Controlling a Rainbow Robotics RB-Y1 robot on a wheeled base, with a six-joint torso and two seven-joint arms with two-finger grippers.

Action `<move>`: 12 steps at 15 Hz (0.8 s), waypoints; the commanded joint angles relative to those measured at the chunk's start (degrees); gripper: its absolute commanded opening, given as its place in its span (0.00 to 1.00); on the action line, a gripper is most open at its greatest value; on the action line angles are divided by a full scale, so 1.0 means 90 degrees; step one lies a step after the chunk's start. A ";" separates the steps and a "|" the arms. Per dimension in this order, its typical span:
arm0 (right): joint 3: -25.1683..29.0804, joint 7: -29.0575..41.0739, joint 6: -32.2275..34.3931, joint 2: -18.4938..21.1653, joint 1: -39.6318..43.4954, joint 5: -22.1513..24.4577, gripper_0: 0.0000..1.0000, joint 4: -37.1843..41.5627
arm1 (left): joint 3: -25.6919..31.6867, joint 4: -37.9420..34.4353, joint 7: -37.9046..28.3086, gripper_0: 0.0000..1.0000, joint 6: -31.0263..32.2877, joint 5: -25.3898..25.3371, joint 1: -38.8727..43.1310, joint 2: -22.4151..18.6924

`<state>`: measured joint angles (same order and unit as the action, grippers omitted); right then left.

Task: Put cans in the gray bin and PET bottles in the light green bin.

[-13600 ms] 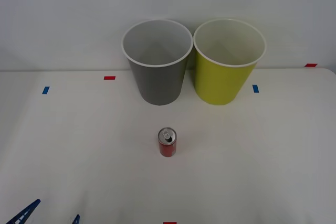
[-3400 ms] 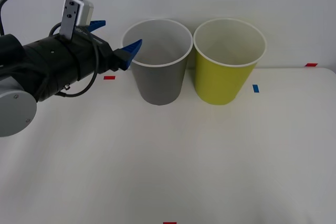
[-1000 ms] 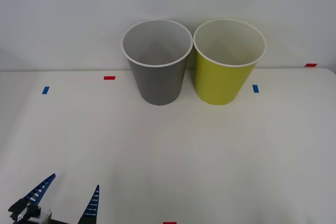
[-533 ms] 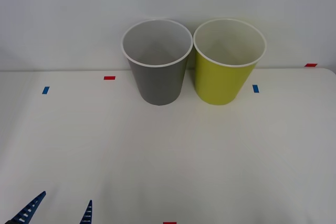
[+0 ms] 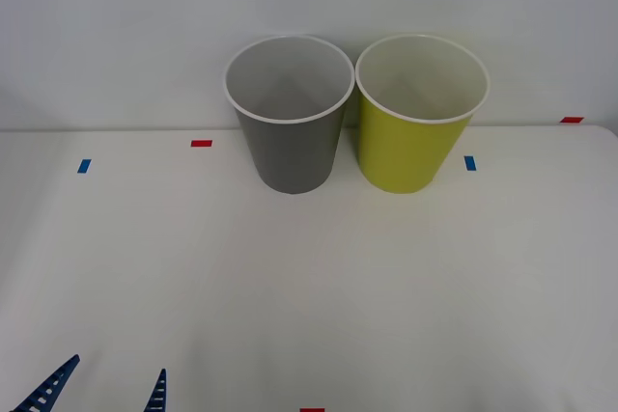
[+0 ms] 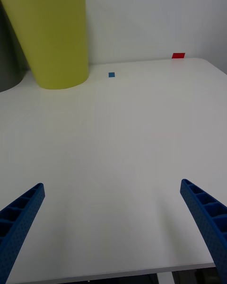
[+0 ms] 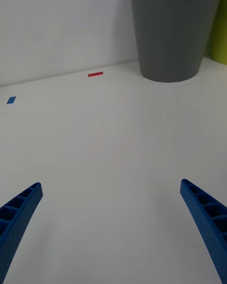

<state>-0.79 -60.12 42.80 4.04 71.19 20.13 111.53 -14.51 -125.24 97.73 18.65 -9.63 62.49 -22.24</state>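
The gray bin (image 5: 292, 123) stands upright at the back of the white table, touching the light green bin (image 5: 418, 118) on its right. Both have white rims and pale insides, and what lies inside them is hidden. No can or PET bottle is on the table. My left gripper (image 5: 101, 393) sits low at the table's front left corner, open, with nothing between its blue fingers. In the left wrist view the gray bin (image 7: 174, 28) is ahead of the left gripper (image 7: 113, 232). My right gripper (image 6: 113, 232) is open and empty, with the light green bin (image 6: 51, 33) ahead.
Small red tape marks (image 5: 201, 143) and blue tape marks (image 5: 470, 163) dot the white table (image 5: 309, 277). A plain white wall rises right behind the bins. The table's right edge and rounded corner (image 6: 208, 64) lie beyond the light green bin.
The red can that stood in front of the gray bin is gone from the table. My left gripper, earlier raised by the gray bin's rim, has drawn back and down to the front left corner.
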 commanded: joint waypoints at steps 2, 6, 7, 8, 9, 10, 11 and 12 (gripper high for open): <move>0.0000 0.0000 0.0000 0.0000 0.0000 0.0000 1.00 0.0000 | 0.0001 -0.0001 0.0000 1.00 -0.0001 -0.0005 0.0000 0.0000; 0.0000 0.0000 0.0000 0.0000 0.0000 0.0000 1.00 0.0000 | 0.0001 -0.0001 0.0000 1.00 -0.0001 -0.0005 0.0000 0.0000; 0.0000 0.0000 0.0000 0.0000 0.0000 0.0000 1.00 0.0000 | 0.0001 -0.0001 0.0000 1.00 -0.0001 -0.0005 0.0000 0.0000; 0.0000 0.0000 0.0000 0.0000 0.0000 0.0000 1.00 0.0000 | 0.0001 -0.0001 0.0000 1.00 -0.0001 -0.0005 0.0000 0.0000; 0.0000 0.0000 0.0000 0.0000 0.0000 0.0000 1.00 0.0000 | 0.0001 -0.0001 0.0000 1.00 -0.0001 -0.0005 0.0000 0.0000; 0.0000 0.0000 0.0000 0.0000 0.0000 0.0000 1.00 0.0000 | 0.0001 -0.0001 0.0000 1.00 -0.0001 -0.0005 0.0000 0.0000; 0.0000 0.0000 0.0000 0.0000 0.0000 0.0000 1.00 0.0000 | 0.0001 -0.0001 0.0000 1.00 -0.0001 -0.0005 0.0000 0.0000; 0.0000 0.0000 0.0000 0.0000 0.0000 0.0000 1.00 0.0000 | 0.0001 -0.0001 0.0000 1.00 -0.0001 -0.0005 0.0000 0.0000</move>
<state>-0.79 -60.12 42.80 4.04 71.19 20.13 111.53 -14.50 -125.24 97.73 18.65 -9.65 62.49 -22.24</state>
